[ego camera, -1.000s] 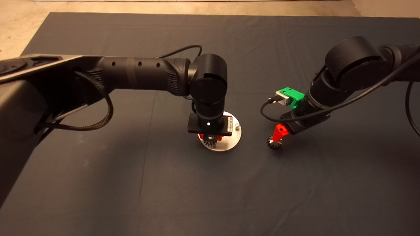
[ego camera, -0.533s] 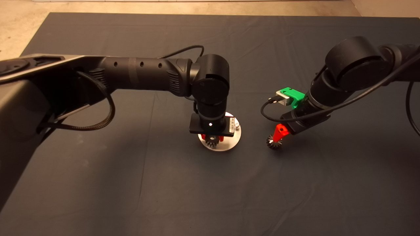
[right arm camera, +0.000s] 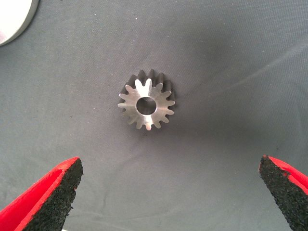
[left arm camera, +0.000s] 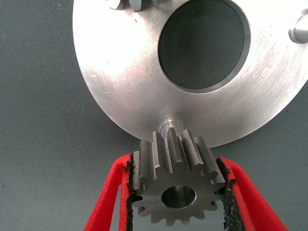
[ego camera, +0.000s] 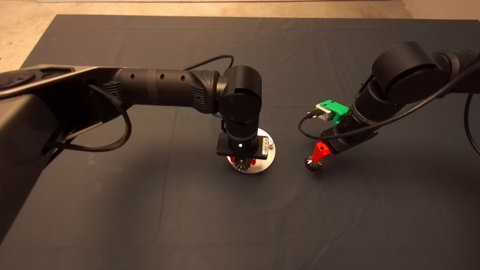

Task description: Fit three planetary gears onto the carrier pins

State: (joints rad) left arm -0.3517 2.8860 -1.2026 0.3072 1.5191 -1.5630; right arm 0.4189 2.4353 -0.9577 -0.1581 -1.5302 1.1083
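Head view: your left gripper (ego camera: 242,161) is no lower over the disc (ego camera: 267,159) than a second ago, holding its gear (ego camera: 242,164) beside the near pin; you are in the seating step of the second gear, and one looks mounted already. Left wrist view shows that gear (left arm camera: 175,190) clamped between the two pads (left arm camera: 130,192), jaws closed just to its tooth tips, its bore lying short of the near pin (left arm camera: 169,128) rather than over it. You will likely need a small shift to line them up. One bare pin and one pin with a gear on it stand at the disc's far side.

Your right gripper (ego camera: 314,160) hovers right of the disc, unmoved over the same second. Right wrist view shows its jaws spread wide and empty, a second gear (right arm camera: 146,105) lying flat on the mat (right arm camera: 231,57) between them, untouched. You have a third gear partly in left wrist view, on the disc.
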